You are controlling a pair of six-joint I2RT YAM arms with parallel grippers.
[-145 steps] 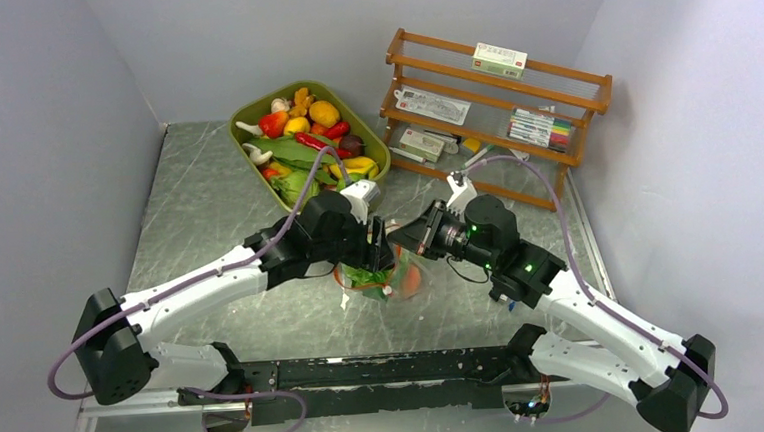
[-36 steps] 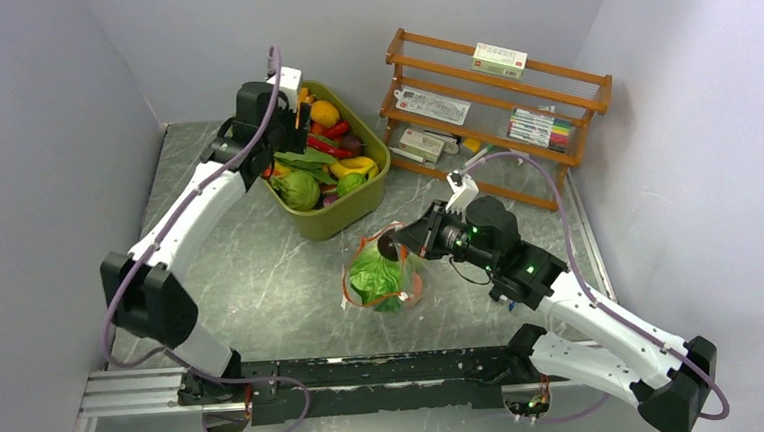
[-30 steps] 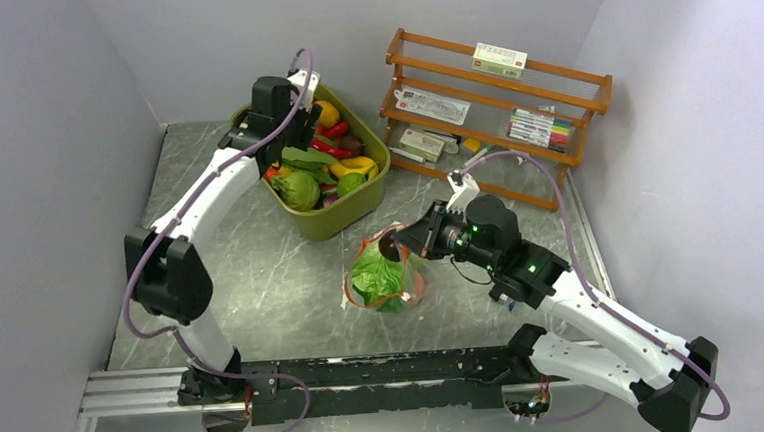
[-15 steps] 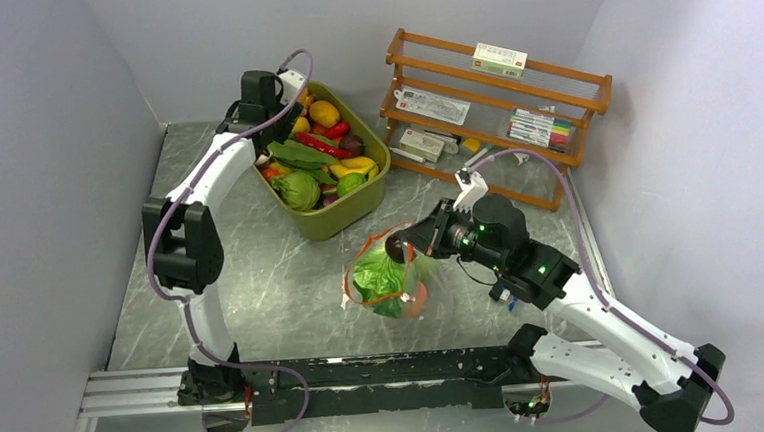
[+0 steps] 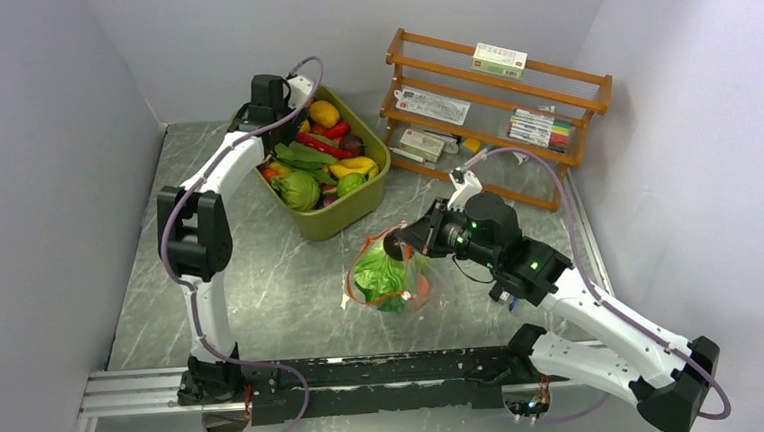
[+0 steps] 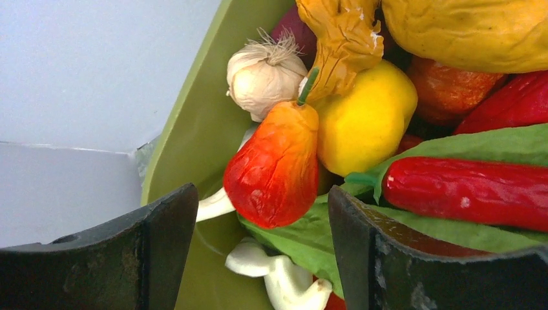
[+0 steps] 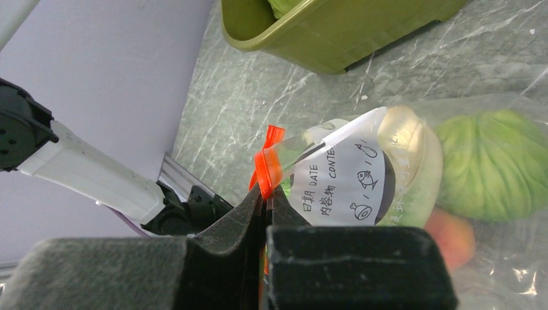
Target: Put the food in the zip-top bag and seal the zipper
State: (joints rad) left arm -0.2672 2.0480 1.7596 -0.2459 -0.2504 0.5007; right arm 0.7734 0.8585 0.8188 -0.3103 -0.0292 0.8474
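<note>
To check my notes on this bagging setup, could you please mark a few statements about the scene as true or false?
1. The right tool is shut on the zipper of the zip-top bag. True.
2. The left tool grips a toy. False: its jaws stand open before a red-orange pear in the olive-green tub, apart from it.
3. A green cabbage lies inside the bag. True.
4. The tub stands on the wooden rack. False: it stands on the table, beside the rack.
5. The bag's white label is blank. False: it bears print and small fish drawings.
</note>
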